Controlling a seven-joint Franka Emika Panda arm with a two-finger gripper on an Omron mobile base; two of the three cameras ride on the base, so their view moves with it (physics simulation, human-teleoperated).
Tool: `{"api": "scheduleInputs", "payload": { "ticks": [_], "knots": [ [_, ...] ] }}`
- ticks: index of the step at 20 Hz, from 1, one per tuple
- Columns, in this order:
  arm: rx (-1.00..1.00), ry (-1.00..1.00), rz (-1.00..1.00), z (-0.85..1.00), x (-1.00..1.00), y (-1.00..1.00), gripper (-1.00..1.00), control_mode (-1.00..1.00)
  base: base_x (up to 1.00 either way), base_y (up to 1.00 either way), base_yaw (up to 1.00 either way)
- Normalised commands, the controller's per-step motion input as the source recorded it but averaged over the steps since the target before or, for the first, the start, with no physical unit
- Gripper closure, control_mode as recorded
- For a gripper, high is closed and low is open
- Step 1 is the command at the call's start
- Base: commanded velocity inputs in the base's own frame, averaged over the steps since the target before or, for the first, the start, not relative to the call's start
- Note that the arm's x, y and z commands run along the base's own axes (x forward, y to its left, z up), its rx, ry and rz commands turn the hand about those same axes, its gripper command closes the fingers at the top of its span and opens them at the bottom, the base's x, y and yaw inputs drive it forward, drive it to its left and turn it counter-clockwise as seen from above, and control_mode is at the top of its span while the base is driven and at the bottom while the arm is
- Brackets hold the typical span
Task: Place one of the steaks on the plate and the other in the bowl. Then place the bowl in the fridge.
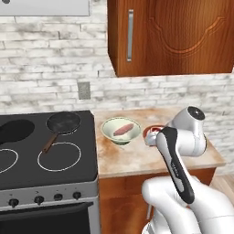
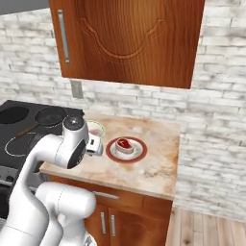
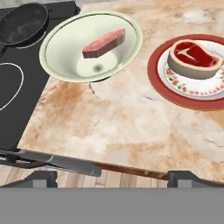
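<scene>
Okay, both steaks are placed: the pale pink steak (image 3: 104, 43) lies in the bowl (image 3: 65, 59), the red steak (image 3: 194, 58) sits on the plate (image 3: 159, 74). Bowl and plate stand side by side on the surface (image 3: 127, 122), near but not touching; the bowl is right next to the stove (image 1: 45, 151), with a dark pan (image 1: 63, 122) on the burner to the bowl's left.

What's left, as I read it: bowl into the fridge.

Gripper (image 3: 111, 177) jaws are released, spread wide, nothing between them. The hand hangs off the front edge of the surface, looking in over it.

Key relation: in the hand view the bowl lies ahead and off to the left of the jaws' centreline, the plate ahead and to the right. So the hand must shift toward the stove side and forward before coming down. The bowl is round, so no long axis to line up with; its near rim looks like the obvious grip point. The pink steak's long axis runs diagonally across the bowl, clear of that near rim.

Risk: the flared wall may slip or tip under a rim pinch.
</scene>
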Motion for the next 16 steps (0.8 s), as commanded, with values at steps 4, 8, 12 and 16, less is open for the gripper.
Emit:
{"api": "scheduleInputs", "payload": {
  "ticks": [4,8,12,16],
  "knots": [
    [0.0,0.0,0.0,0.0,0.0,0.0,-1.0,1.0,-0.46,0.14,0.18],
    [0.0,0.0,0.0,0.0,0.0,0.0,-1.0,1.0,-0.36,0.14,0.29],
    [0.0,0.0,0.0,0.0,0.0,0.0,-1.0,1.0,-0.18,0.23,0.45],
    [0.0,0.0,0.0,0.0,0.0,0.0,-1.0,1.0,-0.1,0.39,0.49]
  ]
}}
